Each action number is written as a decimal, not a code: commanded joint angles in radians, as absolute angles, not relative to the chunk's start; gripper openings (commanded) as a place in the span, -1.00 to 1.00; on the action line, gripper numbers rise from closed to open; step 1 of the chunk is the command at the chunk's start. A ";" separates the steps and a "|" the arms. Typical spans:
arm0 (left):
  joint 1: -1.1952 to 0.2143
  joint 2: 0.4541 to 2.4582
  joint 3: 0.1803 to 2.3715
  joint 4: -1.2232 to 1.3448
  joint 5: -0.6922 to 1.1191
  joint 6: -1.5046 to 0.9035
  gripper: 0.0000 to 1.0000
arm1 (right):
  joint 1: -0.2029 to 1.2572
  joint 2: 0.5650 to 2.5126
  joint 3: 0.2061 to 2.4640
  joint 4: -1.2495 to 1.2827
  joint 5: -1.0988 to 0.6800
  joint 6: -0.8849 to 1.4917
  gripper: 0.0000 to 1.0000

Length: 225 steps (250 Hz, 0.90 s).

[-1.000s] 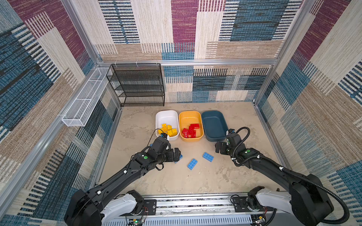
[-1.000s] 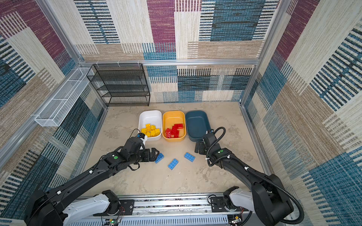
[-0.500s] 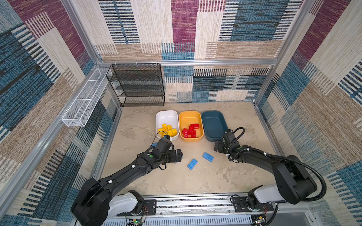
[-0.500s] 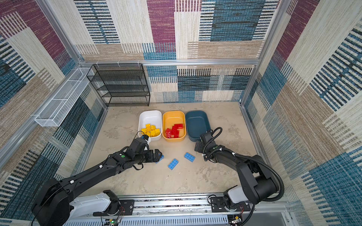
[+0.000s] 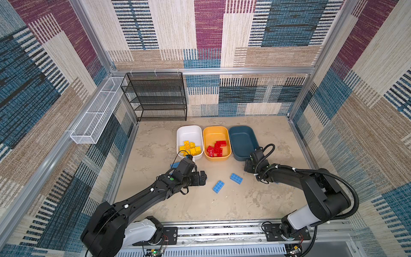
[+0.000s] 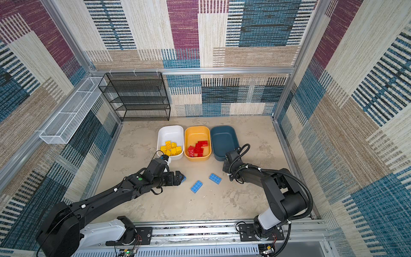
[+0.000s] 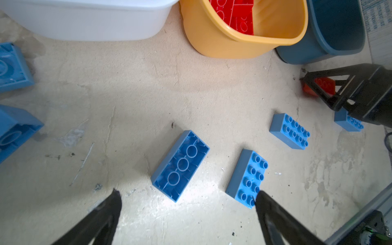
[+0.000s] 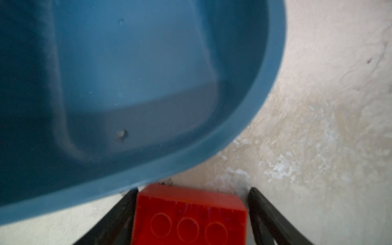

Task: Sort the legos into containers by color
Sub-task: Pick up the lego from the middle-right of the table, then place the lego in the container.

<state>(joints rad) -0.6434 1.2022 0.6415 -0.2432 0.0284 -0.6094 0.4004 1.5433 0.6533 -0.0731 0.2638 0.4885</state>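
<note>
A: What about the right pincer (image 8: 193, 191)?
B: Its jaws straddle a red brick (image 8: 191, 214) on the table (image 5: 155, 144), just beside the teal tub (image 8: 273, 63) (gripping or not, I cannot tell).
A: And the left pincer (image 7: 186, 192)?
B: Spread wide and empty, facing an upturned blue brick (image 7: 180, 165) mid-table. 2 blue bricks (image 5: 218, 186) lie nearby. The yellow bricks (image 5: 190, 148) lie in the white tub (image 5: 189, 130) toward its front edge.
</note>
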 commanded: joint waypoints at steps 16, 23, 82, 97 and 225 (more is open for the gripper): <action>-0.644 1.187 0.647 -0.238 0.019 -0.630 0.98 | 0.402 1.509 0.655 -0.084 0.255 0.466 0.35; -0.644 1.182 0.649 -0.243 0.016 -0.630 0.98 | 0.402 1.501 0.654 -0.089 0.249 0.461 0.28; -0.643 1.102 0.666 -0.303 -0.012 -0.612 0.98 | 0.403 1.385 0.661 -0.163 0.192 0.435 0.13; -0.642 1.075 0.678 -0.325 -0.024 -0.602 0.98 | 0.409 1.331 0.668 -0.186 0.145 0.427 0.13; -0.636 0.873 0.783 -0.590 -0.126 -0.539 0.98 | 0.570 1.577 1.194 -0.265 0.013 0.321 0.17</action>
